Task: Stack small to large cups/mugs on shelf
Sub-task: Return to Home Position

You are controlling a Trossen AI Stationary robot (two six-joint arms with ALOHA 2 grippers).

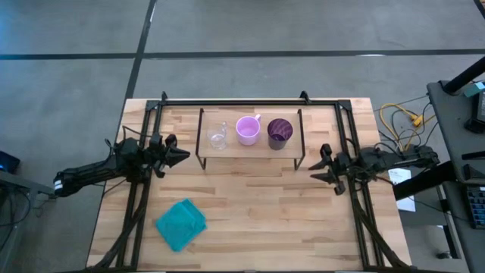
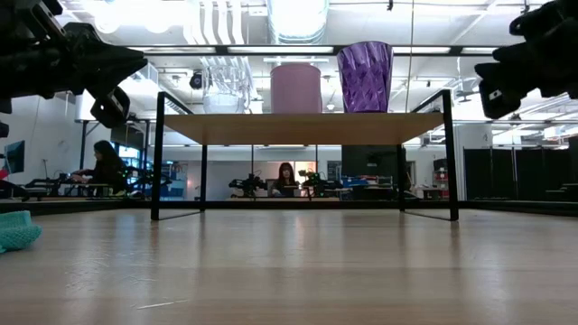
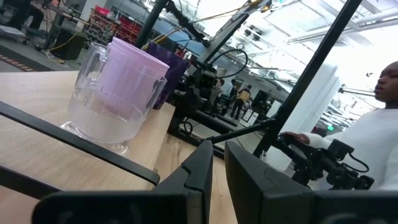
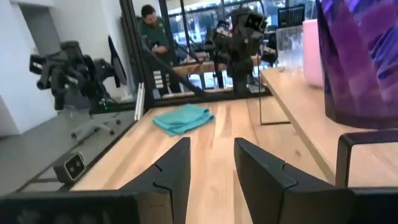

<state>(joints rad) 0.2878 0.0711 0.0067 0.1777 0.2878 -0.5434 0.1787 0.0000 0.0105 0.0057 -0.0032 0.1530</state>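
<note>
A low light-wood shelf (image 1: 250,149) stands on thin black legs at the table's far middle. Three vessels stand upright in a row on its board (image 2: 302,128): a clear glass (image 1: 217,136) at the left, a pink mug (image 1: 248,130) in the middle and a dark purple cup (image 1: 279,132) at the right. My left gripper (image 1: 184,155) hovers left of the shelf, pointing at it, fingers open by a narrow gap (image 3: 218,163). My right gripper (image 1: 314,171) hovers at the shelf's right near corner, open (image 4: 212,155). Neither touches anything.
A crumpled teal cloth (image 1: 182,224) lies on the table's near left part. Black frame rails run along both table sides and the far edge. Bare wood lies between the shelf and the near edge. People sit in the room beyond the table.
</note>
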